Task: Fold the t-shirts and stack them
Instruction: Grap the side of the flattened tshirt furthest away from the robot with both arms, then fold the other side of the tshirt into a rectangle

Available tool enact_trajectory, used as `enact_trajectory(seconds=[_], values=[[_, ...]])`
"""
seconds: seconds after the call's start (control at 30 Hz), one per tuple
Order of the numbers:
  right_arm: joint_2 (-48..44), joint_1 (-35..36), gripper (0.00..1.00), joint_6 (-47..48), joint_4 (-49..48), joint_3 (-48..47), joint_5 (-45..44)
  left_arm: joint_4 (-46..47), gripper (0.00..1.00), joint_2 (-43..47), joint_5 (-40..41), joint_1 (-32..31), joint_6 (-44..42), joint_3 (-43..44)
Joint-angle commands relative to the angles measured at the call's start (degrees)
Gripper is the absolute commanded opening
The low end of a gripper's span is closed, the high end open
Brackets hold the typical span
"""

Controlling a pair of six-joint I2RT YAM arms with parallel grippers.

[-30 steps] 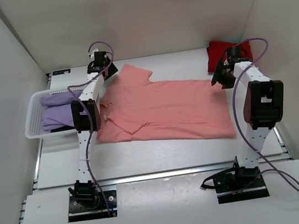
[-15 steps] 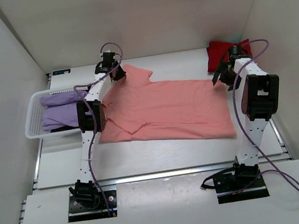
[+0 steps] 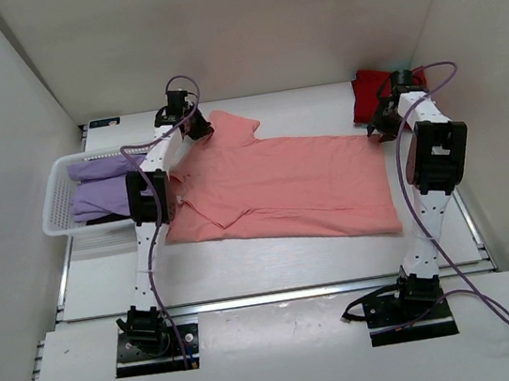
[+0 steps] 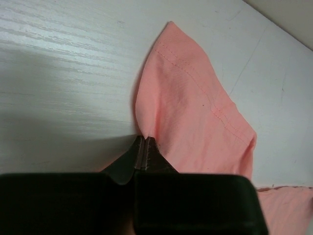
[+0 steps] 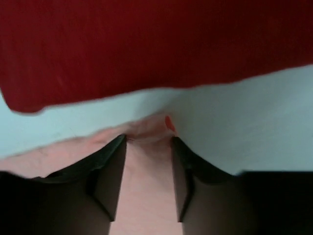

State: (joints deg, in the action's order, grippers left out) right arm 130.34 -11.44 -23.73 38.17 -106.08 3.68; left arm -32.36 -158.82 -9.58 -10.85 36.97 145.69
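Your left gripper (image 4: 145,142) pinches the far sleeve (image 4: 188,100) of the pink shirt (image 3: 282,186). Limp cloth: your spread right gripper (image 5: 148,139) straddles its hem corner (image 5: 146,128).

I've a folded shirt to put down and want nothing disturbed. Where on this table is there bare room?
Widest bare table: the near strip between the salmon-pink shirt and the near edge. A smaller far patch lies between the left gripper and the red shirt. Crowded: the basket at left, the right gripper by the red shirt.
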Motion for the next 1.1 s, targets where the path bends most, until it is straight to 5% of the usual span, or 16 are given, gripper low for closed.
enact_trajectory(seconds=[0.0, 0.03, 0.1, 0.47, 0.73, 1.07], values=[[3.5, -0.1, 0.34, -0.5, 2.3, -6.1, 1.1, -1.7, 0.00, 0.4, -1.8, 0.9, 0.1, 0.6], [3.9, 0.1, 0.28, -0.2, 3.1, -7.3, 1.4, -1.1, 0.00, 0.5, -2.7, 1.1, 0.4, 0.8], [4.2, 0.5, 0.00, 0.1, 3.4, -8.3, 1.4, 0.0, 0.00, 0.7, -3.9, 1.6, 1.0, 1.2], [-0.2, 0.6, 0.00, 7.4, 1.6, -9.2, 2.6, 1.4, 0.00, 6.7, -14.0, 4.0, 2.5, 2.6], [-9.2, 0.0, 0.00, 10.8, 2.2, -2.3, 3.5, -8.6, 0.00, 16.9, -14.9, 3.9, -3.5, -4.6], [-26.7, -1.5, 0.00, 12.0, -3.4, 24.5, 9.8, -13.4, 0.00, 36.1, -11.2, 3.4, -8.6, -31.8]])
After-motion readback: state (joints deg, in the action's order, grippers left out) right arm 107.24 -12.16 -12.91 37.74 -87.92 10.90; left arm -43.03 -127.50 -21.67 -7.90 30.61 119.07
